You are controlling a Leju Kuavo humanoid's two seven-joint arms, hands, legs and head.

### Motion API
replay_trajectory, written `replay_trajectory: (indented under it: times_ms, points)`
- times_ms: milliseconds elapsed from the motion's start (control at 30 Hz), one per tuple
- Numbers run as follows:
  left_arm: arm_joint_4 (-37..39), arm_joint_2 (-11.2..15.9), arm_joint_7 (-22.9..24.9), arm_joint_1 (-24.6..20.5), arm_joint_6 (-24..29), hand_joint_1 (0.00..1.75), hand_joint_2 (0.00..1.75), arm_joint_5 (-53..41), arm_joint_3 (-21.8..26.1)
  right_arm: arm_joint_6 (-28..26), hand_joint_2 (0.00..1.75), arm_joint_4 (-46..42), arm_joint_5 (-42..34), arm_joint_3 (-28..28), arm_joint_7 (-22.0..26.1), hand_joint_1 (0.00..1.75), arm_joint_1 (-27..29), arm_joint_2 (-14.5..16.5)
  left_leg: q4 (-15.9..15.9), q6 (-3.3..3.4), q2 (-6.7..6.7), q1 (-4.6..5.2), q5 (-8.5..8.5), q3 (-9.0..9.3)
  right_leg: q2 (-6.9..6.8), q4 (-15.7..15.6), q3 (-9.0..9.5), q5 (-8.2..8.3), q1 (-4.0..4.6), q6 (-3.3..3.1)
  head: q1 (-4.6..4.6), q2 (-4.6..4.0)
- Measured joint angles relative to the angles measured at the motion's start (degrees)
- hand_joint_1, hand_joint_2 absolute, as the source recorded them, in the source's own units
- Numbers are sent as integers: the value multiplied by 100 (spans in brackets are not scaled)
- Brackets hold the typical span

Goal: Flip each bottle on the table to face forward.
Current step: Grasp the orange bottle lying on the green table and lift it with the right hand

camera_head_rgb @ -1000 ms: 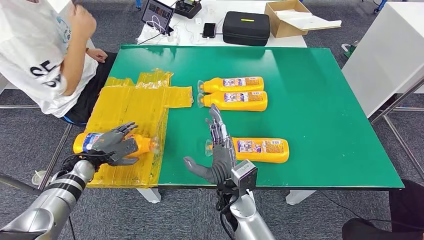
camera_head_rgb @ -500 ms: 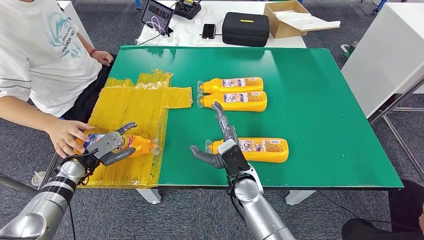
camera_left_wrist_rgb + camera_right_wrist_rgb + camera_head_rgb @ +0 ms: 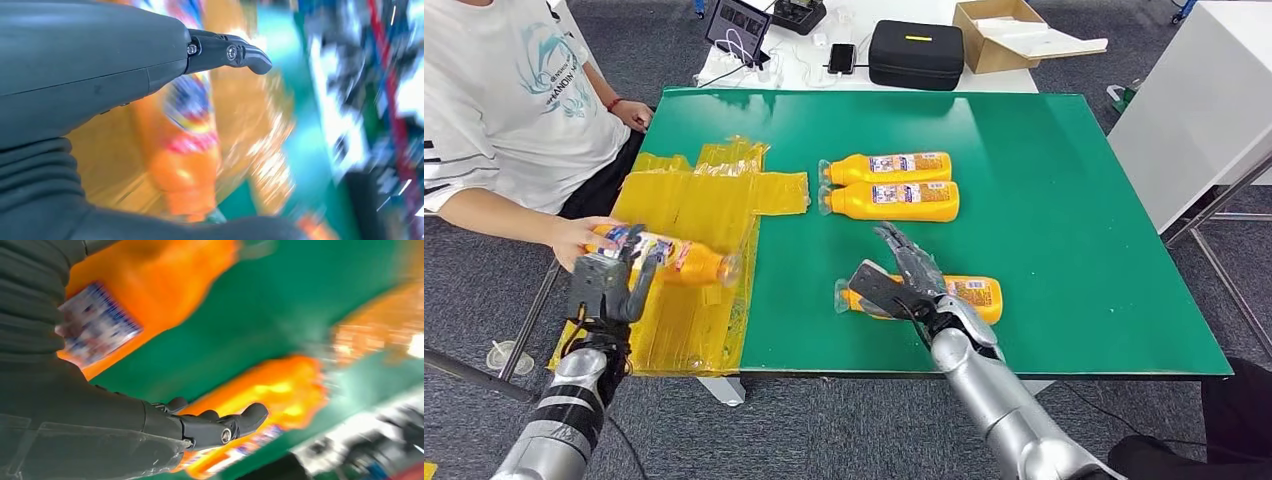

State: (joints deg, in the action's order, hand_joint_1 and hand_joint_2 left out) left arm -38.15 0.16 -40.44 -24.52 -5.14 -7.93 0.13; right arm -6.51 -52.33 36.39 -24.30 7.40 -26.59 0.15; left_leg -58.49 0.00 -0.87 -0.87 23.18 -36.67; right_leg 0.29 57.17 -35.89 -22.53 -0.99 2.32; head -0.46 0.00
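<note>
In your head view, your left hand (image 3: 607, 285) at eight o'clock is open and clear of a bottle (image 3: 674, 260) a person's hand (image 3: 582, 240) holds. Your right hand (image 3: 902, 282) is spread over the near bottle (image 3: 969, 295) on the green surface (image 3: 1064, 200). Both wrist views are blurred.
</note>
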Motion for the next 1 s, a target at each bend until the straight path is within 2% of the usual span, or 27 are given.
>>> replay_trajectory:
  times_ms: [167,400,700,1000]
  points:
    - [-532,-290,7,194,149,0,175,68,556,561,175,71,268,-106,-287,0,-158,-426,-2,2,-1,2,2,-18,-1,0,-14,-2,-2,3,0,0]
    - [-847,-515,15,345,195,0,175,-59,658,995,175,137,371,-327,-348,0,-272,-815,-2,2,-2,1,3,-31,-3,0,-25,-2,-1,4,1,1]
    - [-884,-632,15,345,158,0,175,-68,654,1318,175,139,286,-556,-259,0,-338,-1054,-2,2,-1,0,2,-30,-2,0,-27,-2,0,4,-1,0]
    - [-882,-655,15,325,158,0,175,-68,651,1368,175,-25,189,-739,-157,0,-307,-1234,-2,2,0,1,3,-32,-1,0,-29,-2,-1,4,1,1]
